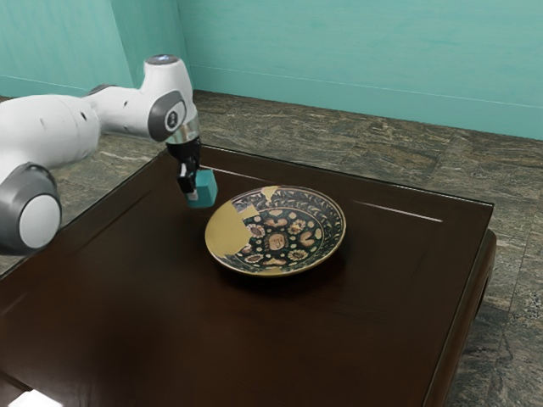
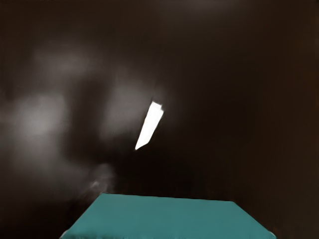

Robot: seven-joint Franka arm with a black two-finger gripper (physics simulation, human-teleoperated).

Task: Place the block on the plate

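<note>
My gripper (image 1: 192,192) points down at the far left side of the plate in the exterior view, shut on the teal block (image 1: 204,188). In the wrist view the block (image 2: 167,217) lies across the lower edge, with a sliver of a fingertip at either side of it. Whether the block's underside touches the table cannot be told. The patterned plate (image 1: 314,254), dark with a plain tan patch, rests on the table, and the block is apart from its rim, toward the exterior view's left.
The dark, glossy wooden table (image 1: 339,339) extends around the plate, with its far edge behind the gripper. A bright white reflection (image 2: 149,125) shows on the tabletop in the wrist view.
</note>
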